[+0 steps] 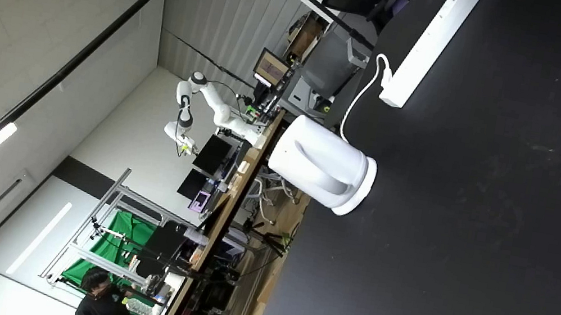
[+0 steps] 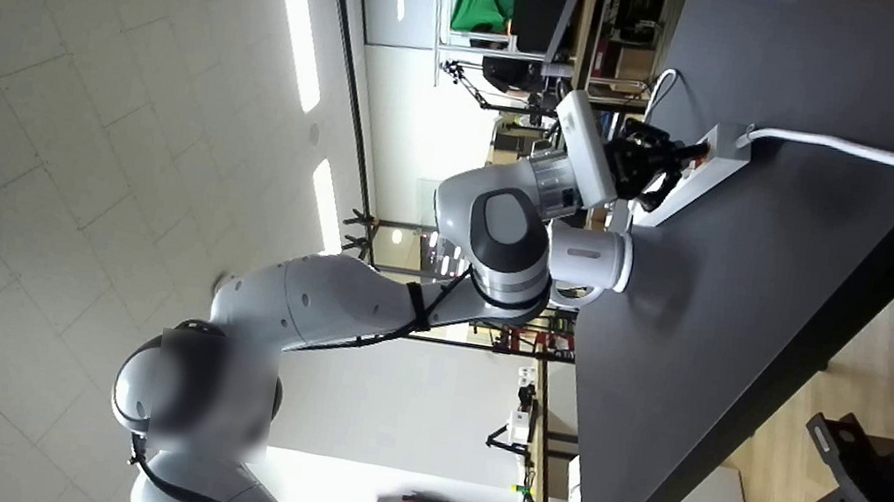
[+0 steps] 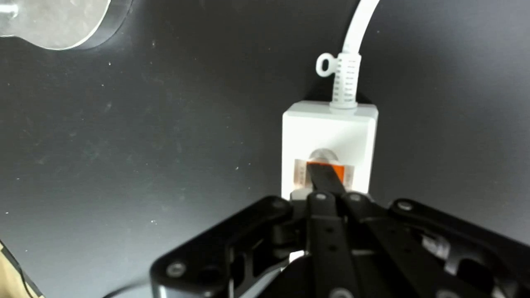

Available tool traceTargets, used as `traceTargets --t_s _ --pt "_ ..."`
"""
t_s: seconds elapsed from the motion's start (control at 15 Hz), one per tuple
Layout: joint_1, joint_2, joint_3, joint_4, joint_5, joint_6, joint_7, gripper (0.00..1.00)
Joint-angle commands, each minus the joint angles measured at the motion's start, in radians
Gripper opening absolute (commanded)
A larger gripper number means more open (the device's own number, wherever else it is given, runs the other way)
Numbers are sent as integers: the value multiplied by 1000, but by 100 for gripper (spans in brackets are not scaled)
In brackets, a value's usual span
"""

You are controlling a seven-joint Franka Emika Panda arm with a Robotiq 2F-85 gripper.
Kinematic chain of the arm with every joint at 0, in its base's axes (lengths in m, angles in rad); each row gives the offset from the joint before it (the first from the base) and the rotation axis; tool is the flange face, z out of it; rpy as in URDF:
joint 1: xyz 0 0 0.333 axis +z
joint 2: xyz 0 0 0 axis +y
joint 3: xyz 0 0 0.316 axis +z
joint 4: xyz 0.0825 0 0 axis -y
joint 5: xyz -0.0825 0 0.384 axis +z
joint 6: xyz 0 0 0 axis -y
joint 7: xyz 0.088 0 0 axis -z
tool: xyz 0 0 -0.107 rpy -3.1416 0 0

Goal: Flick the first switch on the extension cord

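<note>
The extension cord is a long white bar on the dark table. It shows in both exterior views (image 1: pixel 429 51) (image 2: pixel 734 141) and in the wrist view (image 3: pixel 327 128). Its white cable (image 3: pixel 358 27) leaves one end. Near that end is an orange switch (image 3: pixel 340 170), partly covered by my fingertip. My gripper (image 3: pixel 326 176) has its fingers together and points down over this switch; it also shows in an exterior view (image 2: pixel 699 152). The fingertip appears to be at the switch; whether it presses it I cannot tell. The rest of the bar is hidden behind the gripper in the wrist view.
A white kettle-like jug (image 1: pixel 314 157) stands on the table near the bar's far end; it also shows in an exterior view (image 2: pixel 584 255). A white plug and cable (image 1: pixel 376 76) are at that end. A grey rounded object (image 3: pixel 54 20) lies upper left in the wrist view.
</note>
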Motion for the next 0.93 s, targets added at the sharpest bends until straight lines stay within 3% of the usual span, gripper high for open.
traceTargets --t_s 0.0,0.2,0.47,0.87 --pt "-16 35 8 46 -28 -33 45 0" --pt "-92 58 86 114 -6 -161 2 0" --pt "-210 97 196 267 103 -423 -148 0" --pt "-229 203 161 521 236 -742 -319 0"
